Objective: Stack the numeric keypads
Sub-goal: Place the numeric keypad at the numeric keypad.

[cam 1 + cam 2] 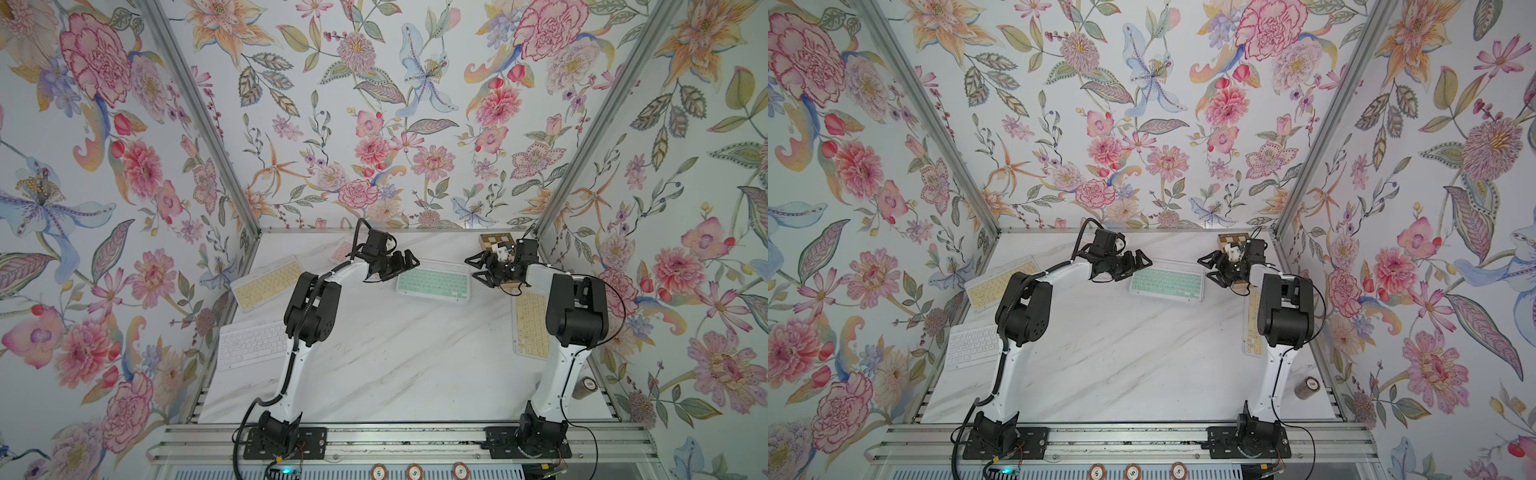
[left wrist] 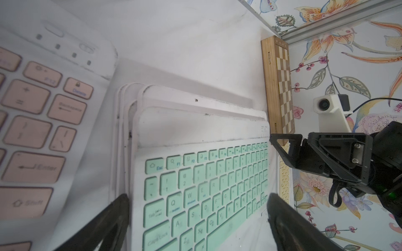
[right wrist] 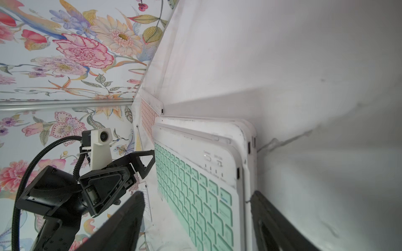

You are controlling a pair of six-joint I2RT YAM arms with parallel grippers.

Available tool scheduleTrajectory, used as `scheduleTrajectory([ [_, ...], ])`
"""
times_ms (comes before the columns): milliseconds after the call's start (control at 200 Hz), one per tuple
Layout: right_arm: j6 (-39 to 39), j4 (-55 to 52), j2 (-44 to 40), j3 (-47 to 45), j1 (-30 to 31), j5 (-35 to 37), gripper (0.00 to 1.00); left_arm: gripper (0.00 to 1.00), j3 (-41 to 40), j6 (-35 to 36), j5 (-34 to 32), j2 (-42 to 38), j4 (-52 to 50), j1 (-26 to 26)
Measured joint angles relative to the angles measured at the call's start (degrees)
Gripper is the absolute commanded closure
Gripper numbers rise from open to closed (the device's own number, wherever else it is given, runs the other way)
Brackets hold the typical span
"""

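Spread, the right hand (image 1: 471, 268) is hovering at the three o'clock end of the mint-topped keypad stack (image 1: 433, 284); the left hand (image 1: 409, 264), also spread, is flanking nine o'clock. A yellow keypad (image 1: 532, 324) is lying lengthwise at four o'clock, nearest the right arm.

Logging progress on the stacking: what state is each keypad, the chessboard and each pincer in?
Mint keypad: face up, top of the fanned stack.
Pink keypad: flat, unstacked.
Left yellow keypad: flat, unstacked.
White keypad: flat, unstacked.
Right yellow keypad: flat, unstacked.
Chessboard: lying flat.
Left pincer: open, empty.
Right pincer: open, empty.
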Motion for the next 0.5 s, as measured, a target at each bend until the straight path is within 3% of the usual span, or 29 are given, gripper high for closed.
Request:
scheduleTrajectory([
  [85, -0.8, -0.8, -2.4, -2.2, 0.0, 2.1, 0.00, 0.01, -0.3, 0.4, -0.3, -0.7, -0.4, 0.2],
  [290, -4.0, -4.0, -5.4, -4.1, 1.3, 8.1, 0.01, 0.01, -6.1, 0.9, -0.4, -5.5, 0.1, 0.7],
  [495, -6.3, -8.9, -5.1, -3.1, 7.5, 15.9, 0.01, 0.01, -7.4, 0.9, -0.4, -6.0, 0.2, 0.7],
])
